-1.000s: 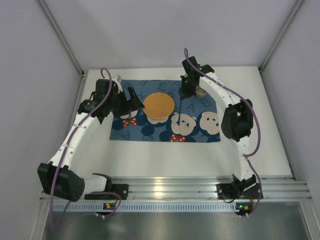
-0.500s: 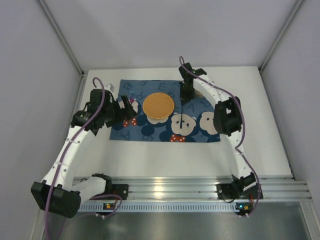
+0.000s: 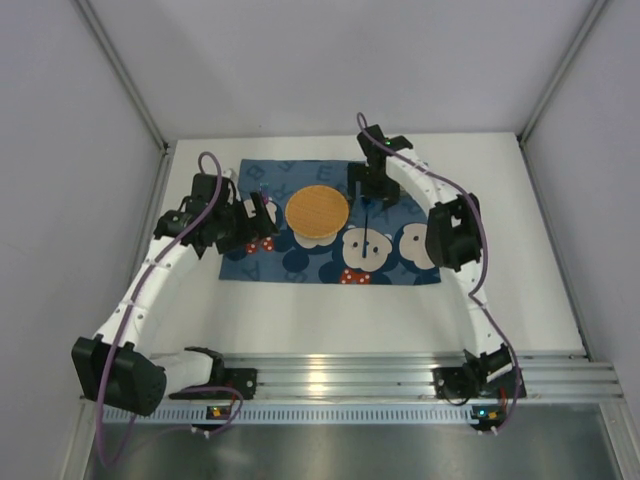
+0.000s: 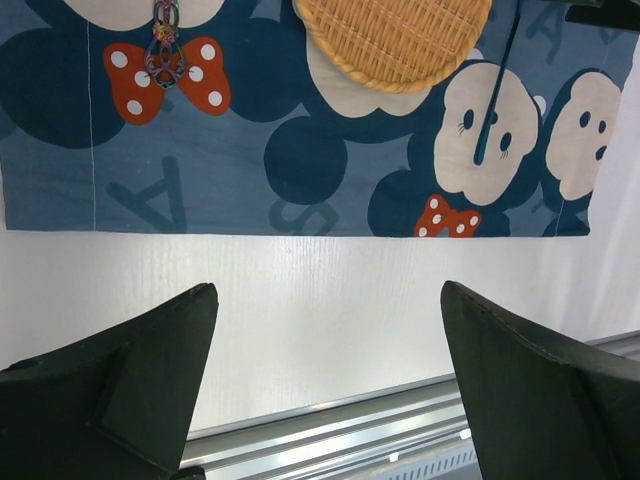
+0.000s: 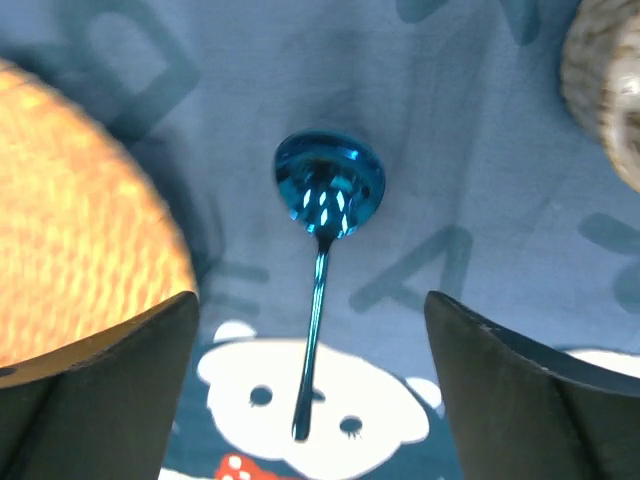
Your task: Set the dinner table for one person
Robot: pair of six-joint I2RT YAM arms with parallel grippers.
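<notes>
Right now both of my claws hang over the white tabletop (image 3: 330, 310), which fills the scene from the rail at the near edge to the far wall. A blue bear-patterned placemat (image 3: 300, 262) lies flat on its far half.

My right claw (image 5: 310, 298) is spread wide and pinches nothing. Seen from its wrist, a shiny blue spoon (image 5: 318, 280) lies on the placemat between the two fingers, bowl toward the far side and handle running near onto a white bear face. The spoon sits just right of a round woven orange plate (image 3: 317, 211) without touching it. A pale woven thing (image 5: 605, 90) shows at the right edge of that wrist view, cut off, so I cannot say what it is.

My left claw (image 4: 326, 290) is spread too, with nothing in it. It sits at the left end of the placemat, and its wrist view looks across bare tabletop at the cloth's near edge. A small multicoloured piece (image 4: 165, 35) rests on a red dotted bow printed on the cloth, left of the plate; it is too small to name.
</notes>
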